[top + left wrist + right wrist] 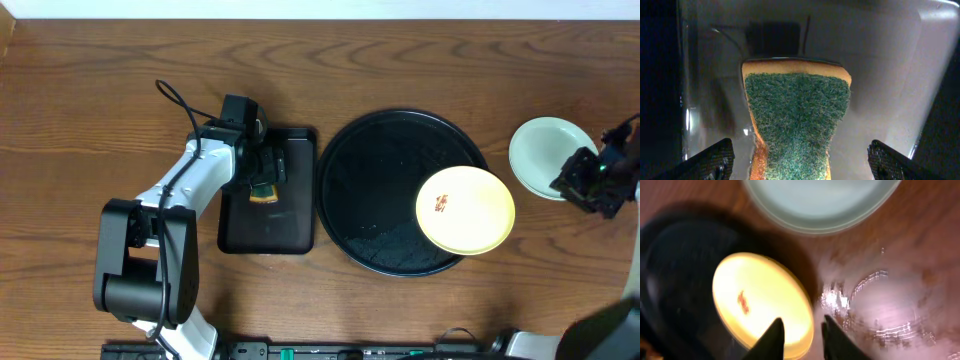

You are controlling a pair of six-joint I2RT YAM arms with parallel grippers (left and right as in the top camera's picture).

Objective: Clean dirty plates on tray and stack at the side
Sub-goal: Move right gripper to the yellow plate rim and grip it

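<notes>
A pale yellow plate (465,210) with a small brown smear rests on the right rim of the large round black tray (370,170). It also shows in the right wrist view as the yellow plate (760,297). Two mint-green plates (540,150) sit stacked on the bare wood to the right of the tray. My right gripper (588,185) hovers just right of that stack, its jaws a little apart and empty (801,320). Over a green-topped yellow sponge (797,120), my left gripper (800,152) stands wide open, one finger on each side, not touching it.
The sponge (264,192) lies in a small rectangular black tray (290,225) just left of the round tray. The left arm's base (238,351) stands at the front left. Glare shines on the wood (880,305) under the right gripper.
</notes>
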